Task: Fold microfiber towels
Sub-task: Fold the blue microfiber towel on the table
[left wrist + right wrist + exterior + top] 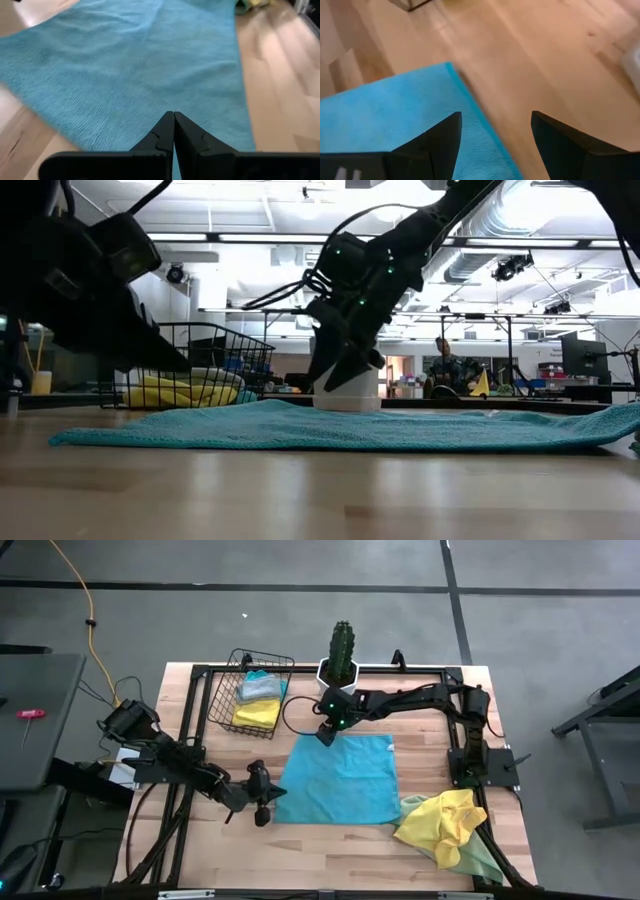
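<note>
Hovering my right gripper (326, 736) over the far left corner of the turquoise towel (340, 780), at about 11 o'clock on the cloth, fingers spread wide with nothing between them. That towel is lying flat mid-table. My left gripper (263, 812) is sitting pinched shut and empty just off the towel's 7 o'clock corner. Folded towels, yellow (256, 714) and greyish, are already resting in the wire basket (225, 690) at the table's 11 o'clock, and a crumpled yellow and green pile (450, 828) is waiting at 4 o'clock, touching the turquoise one's near right corner.

What's worrying me: in my right wrist view one finger is over cloth and the other is over bare wood, so if I'm dropping straight down I could be pinching only the edge and it'll slip out once I'm lifting. Also, dragging this towel could be tugging that crumpled pile along, since they're touching. The cactus pot (338, 670) is right behind my wrist too, so a sloppy swing back could be knocking it.

Hard to tell: how high I am above the cloth; the low view makes it look close, but I'm honestly not sure. The basket's contents are partly blocked, and the green cloth is mostly buried under yellow.
</note>
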